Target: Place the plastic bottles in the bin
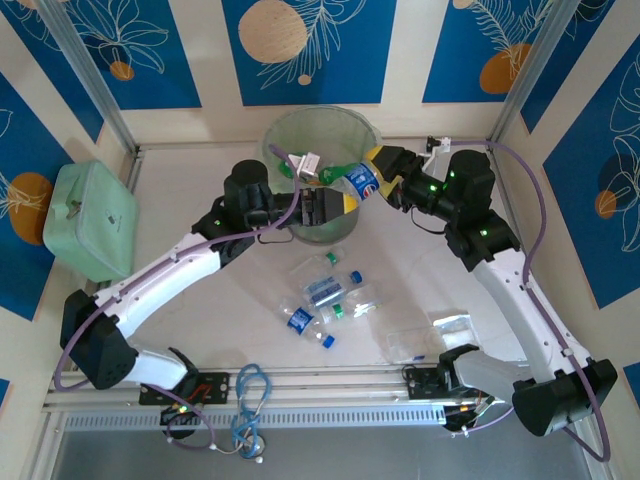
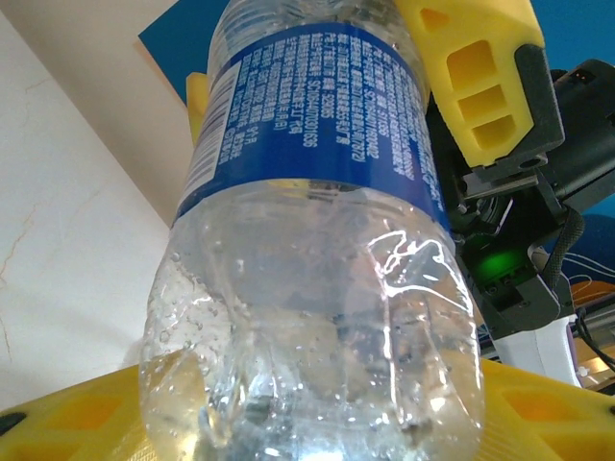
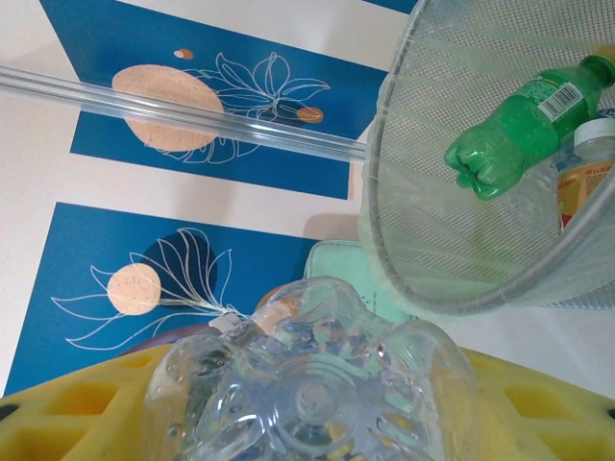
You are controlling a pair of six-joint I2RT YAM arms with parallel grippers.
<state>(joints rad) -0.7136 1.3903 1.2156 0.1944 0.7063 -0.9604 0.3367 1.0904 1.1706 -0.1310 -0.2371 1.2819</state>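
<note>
Above the bin [image 1: 320,112], left end effector [image 1: 340,203] and right end effector [image 1: 377,159] tight on blue-labelled bottle [image 1: 362,181], green bottle [image 3: 509,130] inside

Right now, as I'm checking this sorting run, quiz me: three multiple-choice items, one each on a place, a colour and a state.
1. Where is the green bottle? A on the table; B inside the bin; C on the mint-green case.
2. What colour is the clear bottle's label? A red; B blue; C orange.
3. The clear bottle is: A lying on the table; B held off the table; C standing in the case.

Answers: B, it lies within the bin's wall. B, a blue band wraps it. B, the right gripper's yellow fingers flank its base, up by the bin's rim.
</note>
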